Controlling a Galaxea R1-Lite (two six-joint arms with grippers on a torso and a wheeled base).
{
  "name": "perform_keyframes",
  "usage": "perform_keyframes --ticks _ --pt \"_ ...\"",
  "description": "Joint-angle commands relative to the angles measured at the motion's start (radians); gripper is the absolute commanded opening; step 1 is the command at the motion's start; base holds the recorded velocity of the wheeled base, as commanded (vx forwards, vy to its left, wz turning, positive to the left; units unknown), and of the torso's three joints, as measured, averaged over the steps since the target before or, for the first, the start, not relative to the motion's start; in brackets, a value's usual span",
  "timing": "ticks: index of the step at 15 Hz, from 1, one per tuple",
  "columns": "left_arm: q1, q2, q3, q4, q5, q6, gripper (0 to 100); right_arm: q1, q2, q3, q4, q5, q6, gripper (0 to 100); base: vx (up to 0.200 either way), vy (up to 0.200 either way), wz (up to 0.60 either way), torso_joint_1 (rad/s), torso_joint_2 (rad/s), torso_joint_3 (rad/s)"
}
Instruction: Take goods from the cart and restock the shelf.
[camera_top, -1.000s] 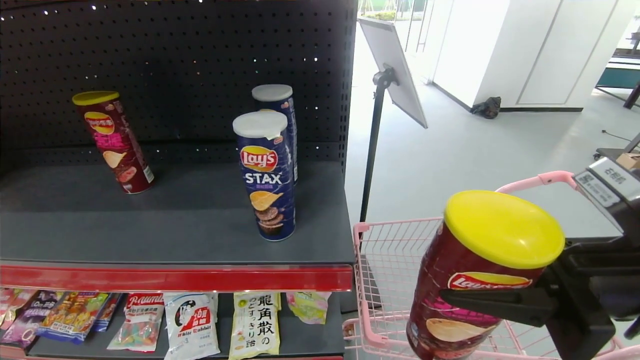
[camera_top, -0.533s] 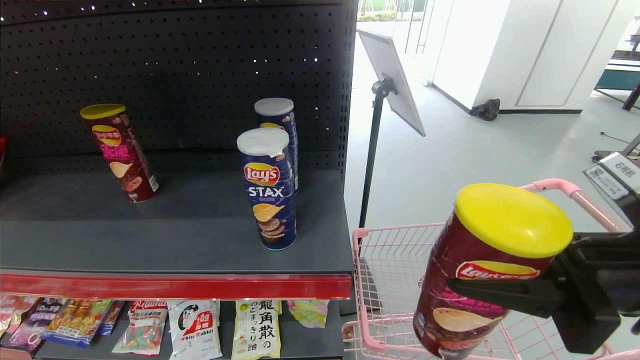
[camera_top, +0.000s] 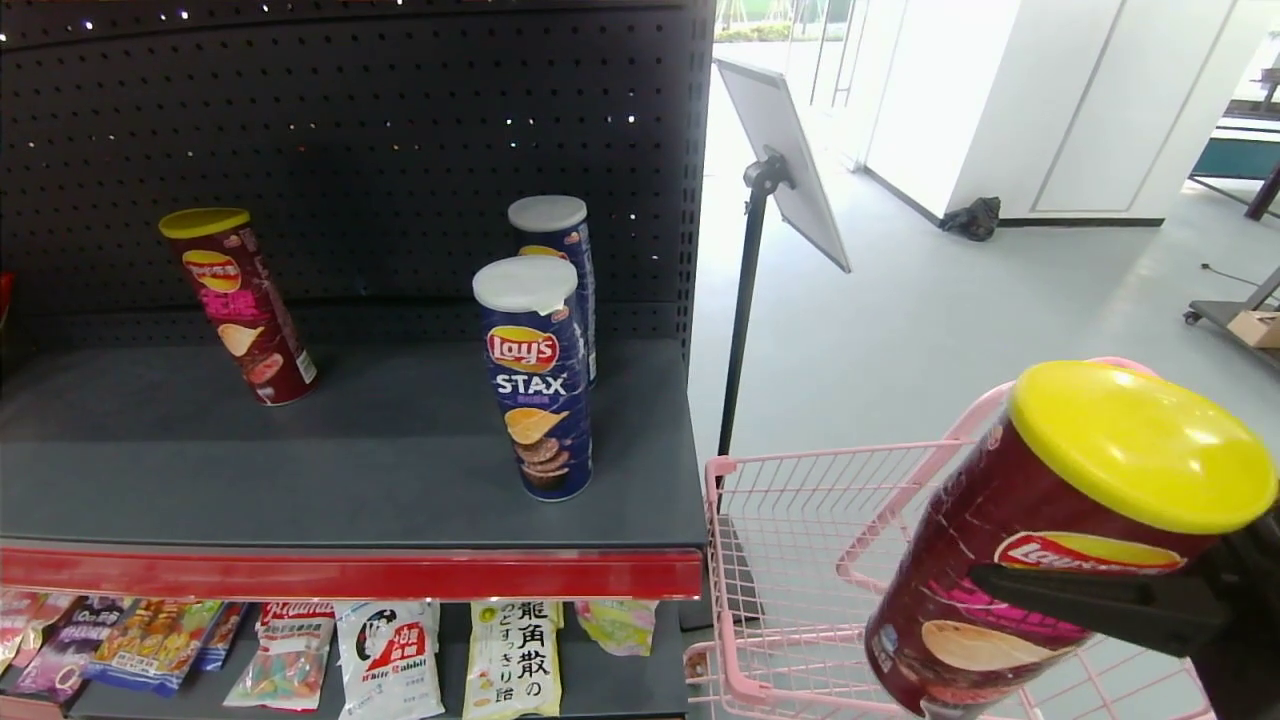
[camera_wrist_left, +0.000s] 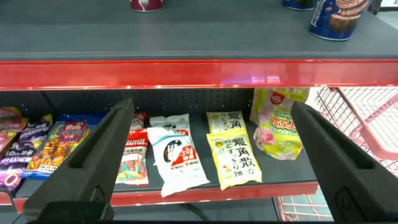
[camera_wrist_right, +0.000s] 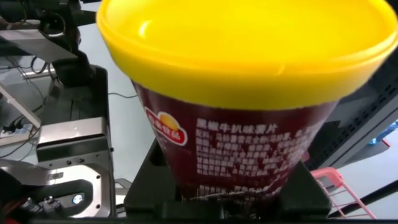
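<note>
maroon can (camera_top: 1040, 540), yellow-lidded, hangs tilted above the pink cart (camera_top: 790, 520) at near right, my right gripper (camera_top: 1100, 607) clamped on its body. i judge it's the carry step: next, swing left, level it, set it on the grey shelf (camera_top: 350, 480). left gripper (camera_wrist_left: 212, 109) gapes apart.

Can (camera_top: 950, 540) glossy, lid (camera_top: 1140, 445) plastic; cart (camera_top: 820, 452) metal wire; shelf (camera_top: 300, 460) matt.
</note>
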Motion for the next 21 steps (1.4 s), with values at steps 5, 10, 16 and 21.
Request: perform_keyframes --ticks 5,10,16,21 --pt "0.000 0.001 0.000 0.001 0.001 0.000 100 0.036 -0.082 0.060 0.000 -0.039 -0.001 0 0.000 0.000 0.00 0.000 0.00 0.000" --pt "0.000 0.001 0.000 0.001 0.001 -0.002 100 0.120 -0.083 0.055 0.000 -0.125 -0.001 0 0.000 0.040 0.00 0.000 0.00 0.000" --pt "0.000 0.001 0.000 0.001 -0.001 -0.005 100 0.246 -0.076 0.058 -0.001 -0.247 -0.001 0 0.000 0.200 0.00 0.005 0.00 0.001" --pt "0.000 0.001 0.000 0.001 -0.001 -0.006 100 0.332 -0.062 0.043 -0.001 -0.292 -0.001 0 0.000 0.200 0.00 0.000 0.00 0.001"
